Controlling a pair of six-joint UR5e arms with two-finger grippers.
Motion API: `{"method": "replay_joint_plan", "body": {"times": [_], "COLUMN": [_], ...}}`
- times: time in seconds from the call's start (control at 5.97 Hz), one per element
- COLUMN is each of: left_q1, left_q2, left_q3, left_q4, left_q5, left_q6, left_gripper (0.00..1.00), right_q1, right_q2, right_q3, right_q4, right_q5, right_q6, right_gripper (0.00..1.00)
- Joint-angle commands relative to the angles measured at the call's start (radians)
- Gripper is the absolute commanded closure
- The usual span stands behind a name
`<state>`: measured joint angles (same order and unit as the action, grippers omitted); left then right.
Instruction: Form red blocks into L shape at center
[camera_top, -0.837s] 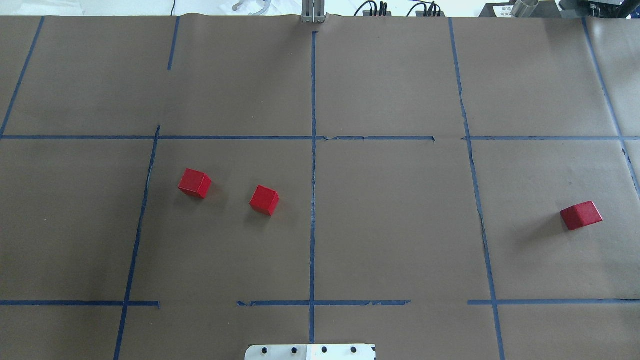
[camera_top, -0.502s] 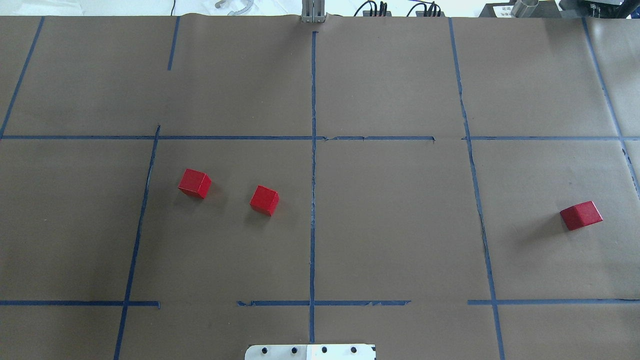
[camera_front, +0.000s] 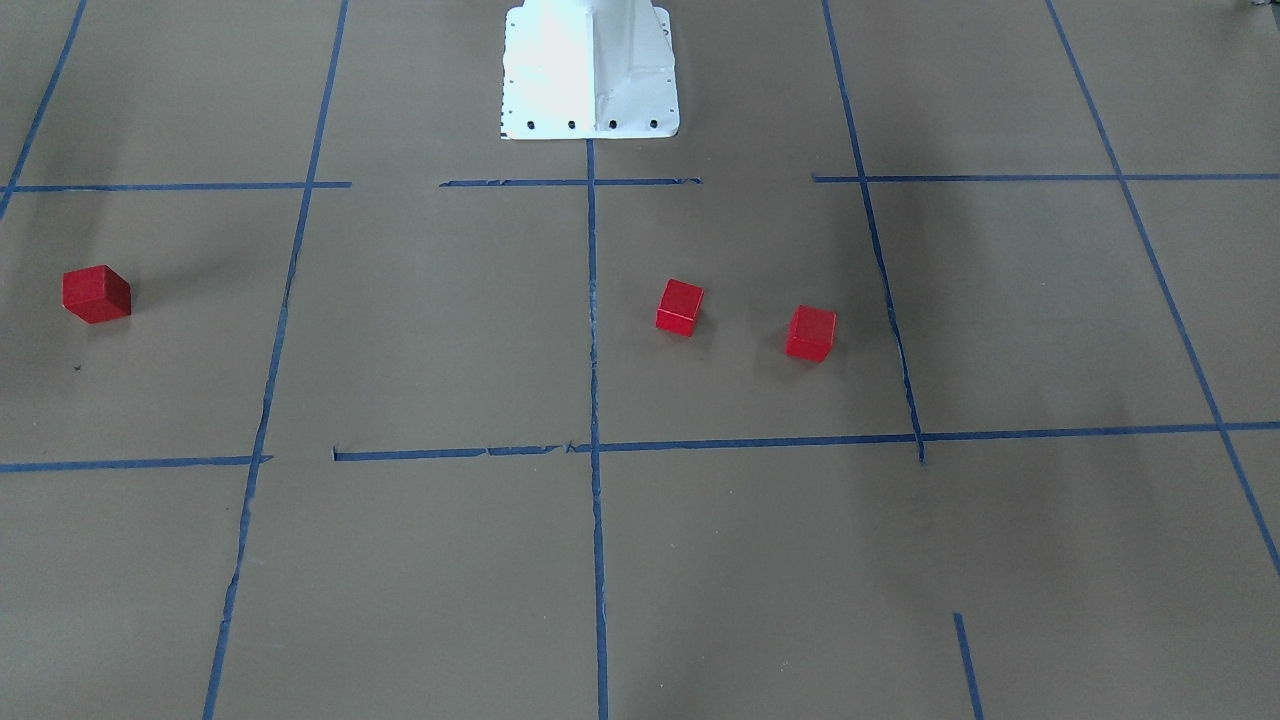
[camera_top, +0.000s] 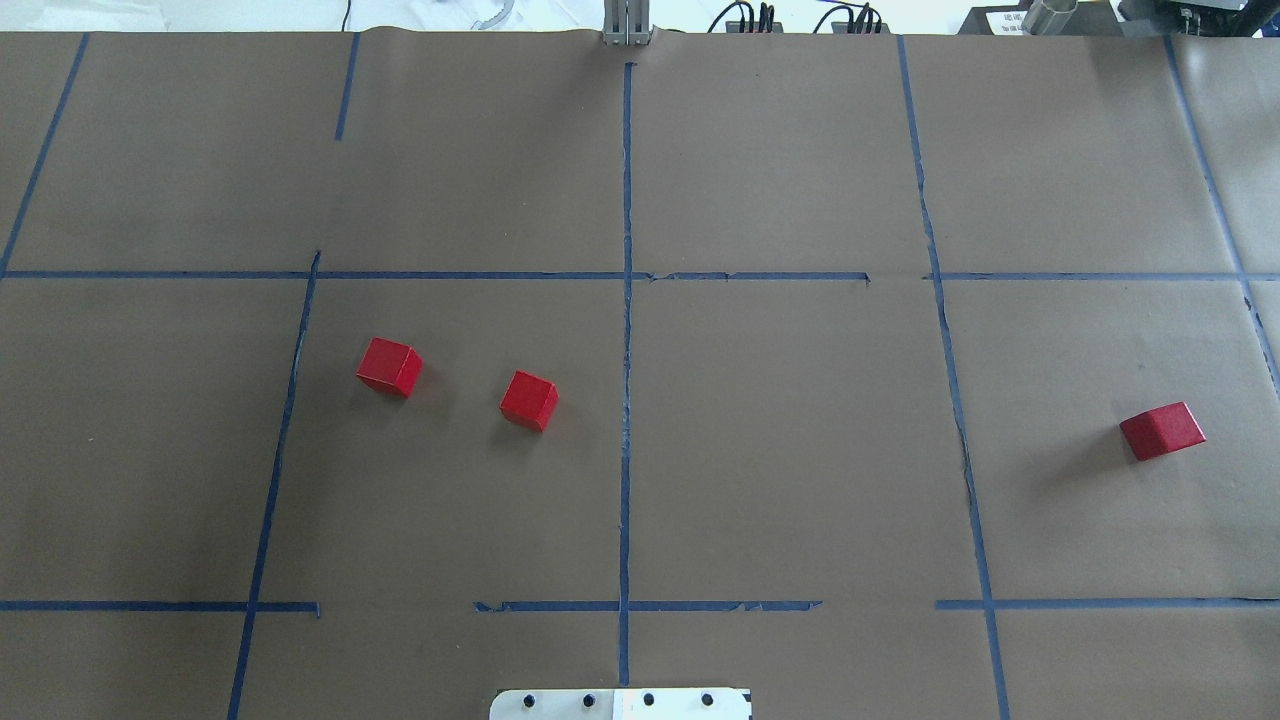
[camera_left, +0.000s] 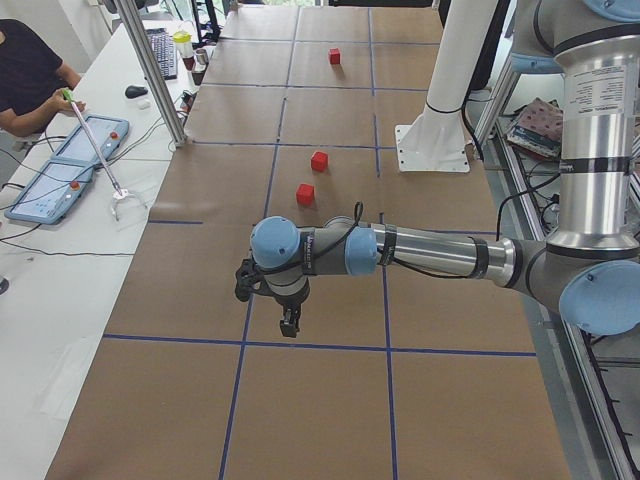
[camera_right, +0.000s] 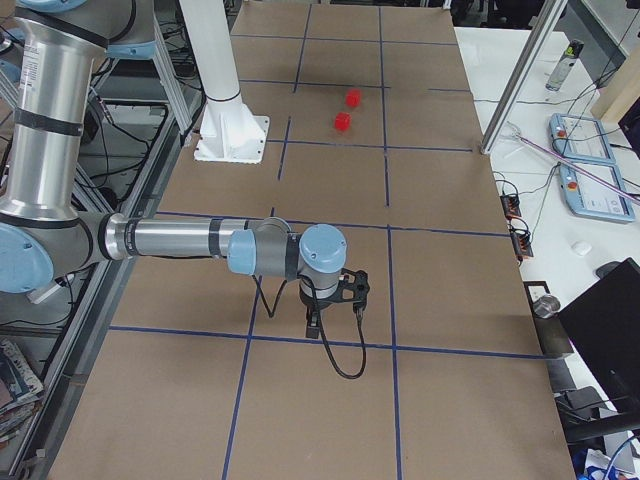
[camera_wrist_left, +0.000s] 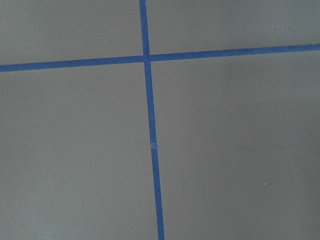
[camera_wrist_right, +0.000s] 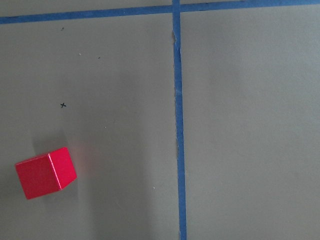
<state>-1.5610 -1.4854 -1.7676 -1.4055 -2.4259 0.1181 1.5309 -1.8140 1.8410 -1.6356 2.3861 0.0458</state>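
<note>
Three red blocks lie apart on the brown paper. Two sit left of the center (camera_top: 626, 440): one block (camera_top: 389, 366) (camera_front: 810, 333) and another (camera_top: 528, 400) (camera_front: 680, 306) nearer the vertical blue line. The third block (camera_top: 1162, 431) (camera_front: 96, 294) (camera_wrist_right: 45, 172) lies far right. My left gripper (camera_left: 288, 325) hangs over the table's left end, well short of the blocks (camera_left: 305, 194). My right gripper (camera_right: 312, 325) hangs over the right end. Both show only in the side views, so I cannot tell whether they are open or shut.
The white robot base plate (camera_top: 620, 703) (camera_front: 590, 70) stands at the near middle edge. A person (camera_left: 30, 70) sits at a side table with control tablets (camera_left: 60, 175). Metal posts (camera_left: 150, 70) (camera_right: 525, 70) rise at the far edge.
The three blocks have not moved. A thin tool beyond the table's far edge has shifted a little.
</note>
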Motion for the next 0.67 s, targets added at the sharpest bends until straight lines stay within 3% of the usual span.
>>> {"method": "replay_joint_plan", "body": {"times": [0.0, 0.17, 0.5], "left_q1": [-0.001, -0.001, 0.001], "left_q2": [0.017, 0.017, 0.017], "left_q3": [-0.003, -0.003, -0.004], "left_q4": [-0.007, -0.009, -0.009], "left_q5": [-0.001, -0.001, -0.002], "left_q6": [0.001, 0.002, 0.002], "left_gripper": [0.0, 0.0, 0.0], "right_q1": [-0.005, -0.005, -0.053], "right_q2": [0.005, -0.002, -0.007], "right_q3": [0.006, -0.003, 0.003], "right_q4": [0.023, 0.122, 0.151], "right_q5": [0.001, -0.002, 0.004], "right_q6": [-0.004, -0.001, 0.006], "right_gripper": [0.0, 0.0, 0.0]}}
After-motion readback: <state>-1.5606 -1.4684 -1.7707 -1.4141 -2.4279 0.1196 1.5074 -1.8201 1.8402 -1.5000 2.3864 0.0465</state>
